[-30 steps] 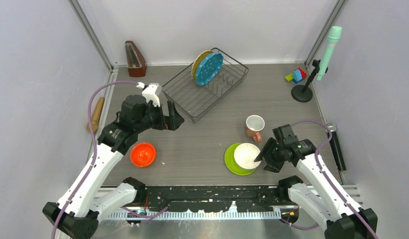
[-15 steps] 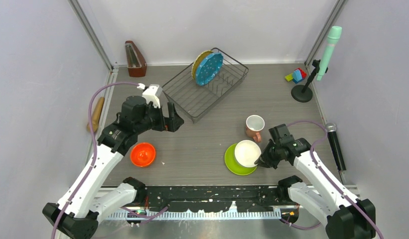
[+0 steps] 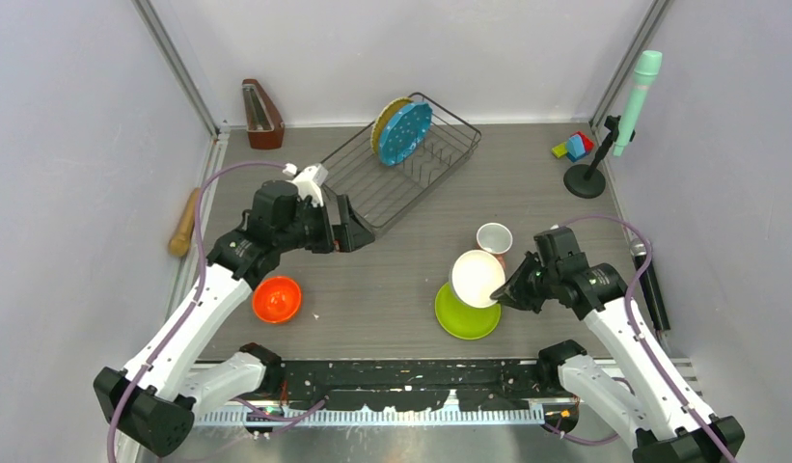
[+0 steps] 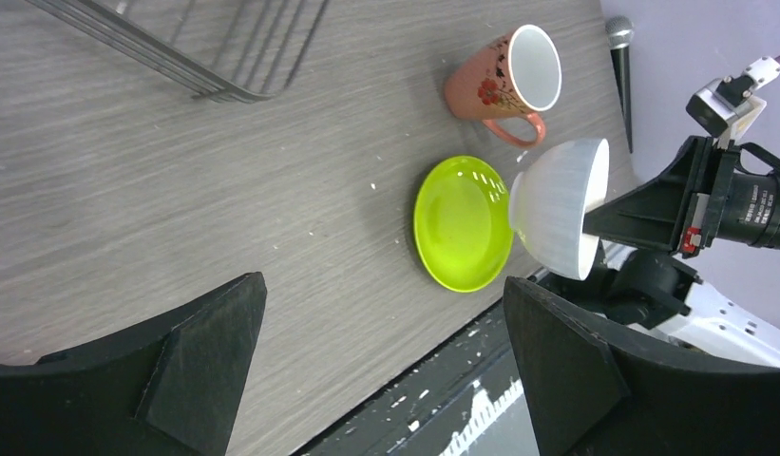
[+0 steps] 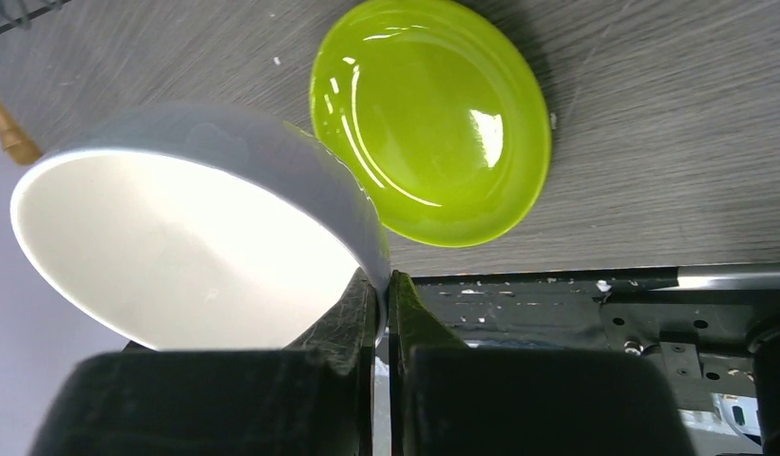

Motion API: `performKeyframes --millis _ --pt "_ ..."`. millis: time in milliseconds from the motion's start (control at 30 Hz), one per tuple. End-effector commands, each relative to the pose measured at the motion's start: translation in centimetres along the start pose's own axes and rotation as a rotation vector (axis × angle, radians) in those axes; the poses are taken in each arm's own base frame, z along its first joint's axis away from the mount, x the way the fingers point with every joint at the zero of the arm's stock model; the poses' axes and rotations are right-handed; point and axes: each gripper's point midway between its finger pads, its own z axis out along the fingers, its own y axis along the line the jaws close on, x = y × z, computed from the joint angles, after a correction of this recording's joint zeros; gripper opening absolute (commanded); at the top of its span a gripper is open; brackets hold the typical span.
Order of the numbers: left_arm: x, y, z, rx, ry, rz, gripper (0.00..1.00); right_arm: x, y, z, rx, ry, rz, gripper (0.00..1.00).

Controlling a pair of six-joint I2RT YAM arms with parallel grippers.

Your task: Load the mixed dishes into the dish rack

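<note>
Pinch on the right side: your right end effector (image 3: 505,292) has its jaws pressed together on the rim of the round white bowl (image 3: 476,278), one finger inside the wall and one outside, as the right wrist view shows. The bowl is tipped only somewhat, held up off the grey wood-grain desk (image 3: 392,280). Its pale ribbed outside faces the glossy lime green plate (image 3: 466,313). That plate lies flat on the desk just below and beside the bowl. The salmon-pink flowered mug (image 3: 494,238) stands just beyond them.

Your left end effector (image 3: 358,231) is spread to its widest and holds nothing. It hangs over bare desk at the near corner of the dark wire dish rack (image 3: 372,183), and its wrist camera looks between the two fingers toward the bowl.

In the rack's far end you have the teal-blue plate (image 3: 406,133) and the round yellow woven plate (image 3: 384,121) standing on edge side by side. The orange bowl (image 3: 277,298) sits on the desk beside your left arm.
</note>
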Motion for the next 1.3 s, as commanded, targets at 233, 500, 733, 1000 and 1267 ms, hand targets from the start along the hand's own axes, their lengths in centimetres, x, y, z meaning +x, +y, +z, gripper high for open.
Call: performKeyframes --millis 233,500,733,1000,1267 --pt "1.3 -5.7 1.3 0.203 0.003 -0.024 1.0 -1.9 9.1 -4.3 -0.391 -0.066 -0.126 0.0" --pt "1.0 -10.4 1.3 0.434 0.014 -0.111 1.0 -0.9 14.4 -5.3 -0.706 0.028 -0.194 0.0" --pt "-4.2 -15.0 -0.8 0.676 -0.153 -0.307 1.0 -2.5 19.4 -9.5 -0.978 -0.084 -0.289 0.0" --pt "-6.8 -15.4 -2.4 0.552 -0.24 -0.047 1.0 -4.3 20.8 -9.9 -0.949 -0.181 -0.373 0.0" --pt "-5.9 -15.6 -1.3 0.468 -0.228 0.126 1.0 -5.1 21.0 -9.4 -0.896 -0.199 -0.411 0.0"
